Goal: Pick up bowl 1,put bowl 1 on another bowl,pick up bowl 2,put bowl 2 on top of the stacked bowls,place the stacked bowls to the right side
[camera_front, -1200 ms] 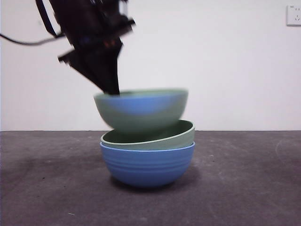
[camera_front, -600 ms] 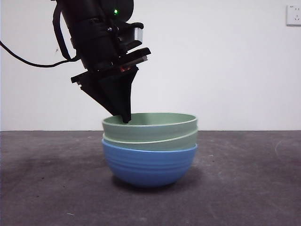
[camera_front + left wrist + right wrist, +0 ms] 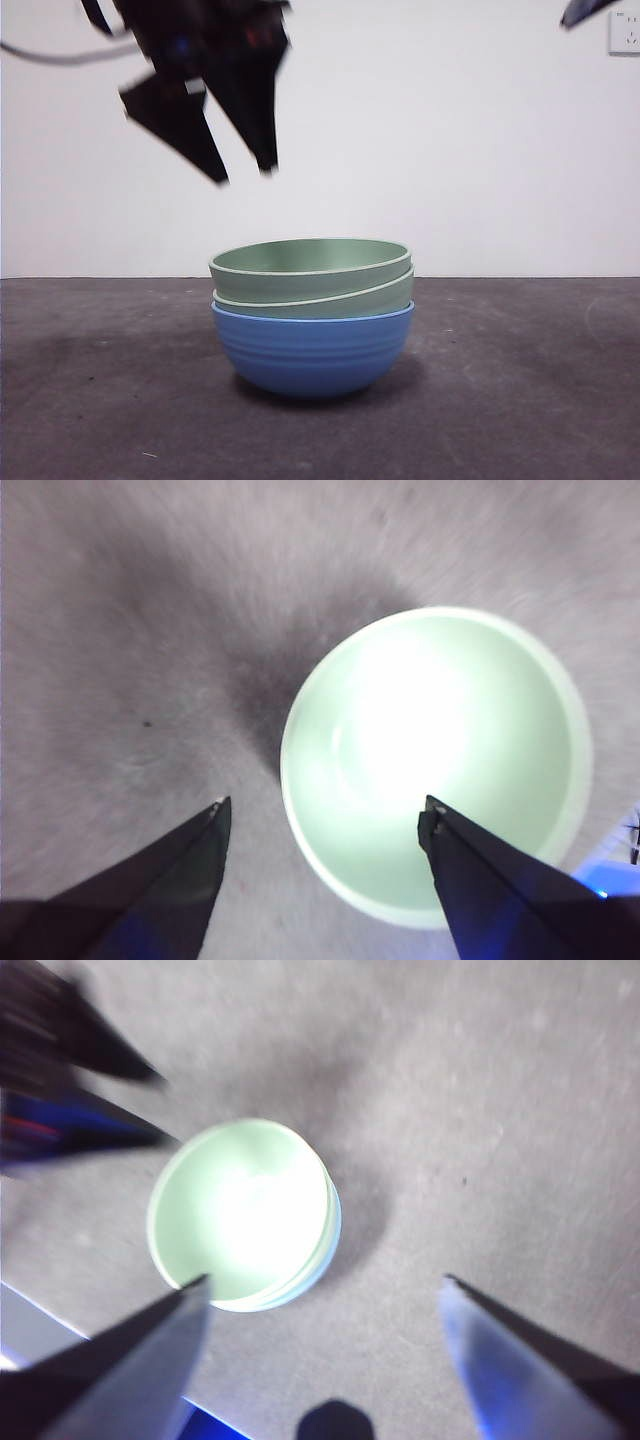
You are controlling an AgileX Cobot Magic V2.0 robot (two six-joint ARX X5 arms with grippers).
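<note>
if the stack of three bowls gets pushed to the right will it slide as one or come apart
The stacked bowls will probably slide on the blue bowl's small rounded base, though the matte table may drag. The top green bowl sits slightly tilted, so it could shift or rock. They look rigid and light. The left pincer hangs open above.

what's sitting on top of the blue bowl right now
Two pale green bowls are nested in the blue bowl: the lower green bowl shows only its tilted rim, the top green bowl sits in it, empty inside. Their bases are hidden. The left hand hangs open above.
</note>
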